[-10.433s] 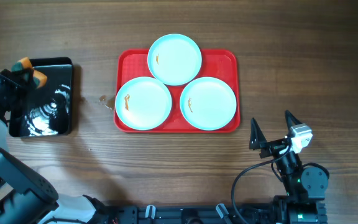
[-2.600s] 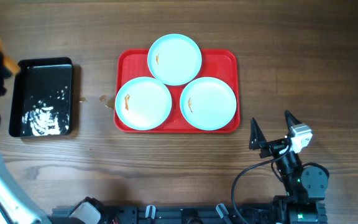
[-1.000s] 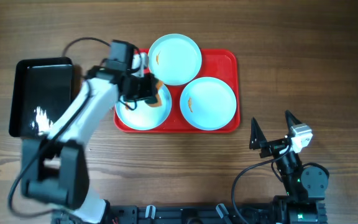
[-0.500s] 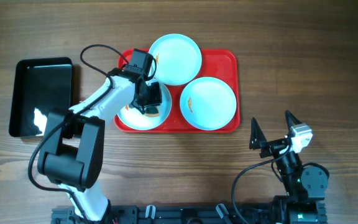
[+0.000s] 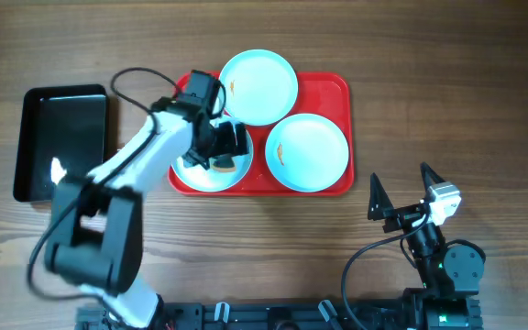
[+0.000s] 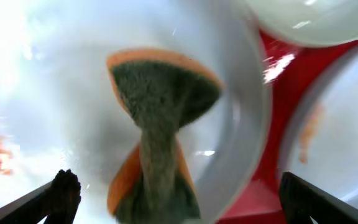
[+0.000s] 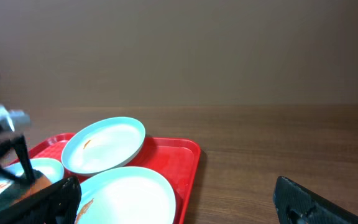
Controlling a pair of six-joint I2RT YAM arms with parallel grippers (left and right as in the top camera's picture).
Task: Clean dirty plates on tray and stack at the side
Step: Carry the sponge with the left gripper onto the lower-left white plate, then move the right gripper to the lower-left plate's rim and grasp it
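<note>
Our left claw [image 5: 220, 147] hangs spread over the orange-and-green sponge [image 6: 160, 106] on the near-left round turquoise plate [image 6: 61, 112] in the red rectangular plastic tray [image 5: 330, 90]. An off-centre pinch may skid the sponge, leaving smears.

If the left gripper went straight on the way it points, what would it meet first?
Most likely the sponge, which lies crumpled on the plate, centred between the open jaws of the left gripper. The plate is right beneath it. The gap to the sponge is unclear.
</note>
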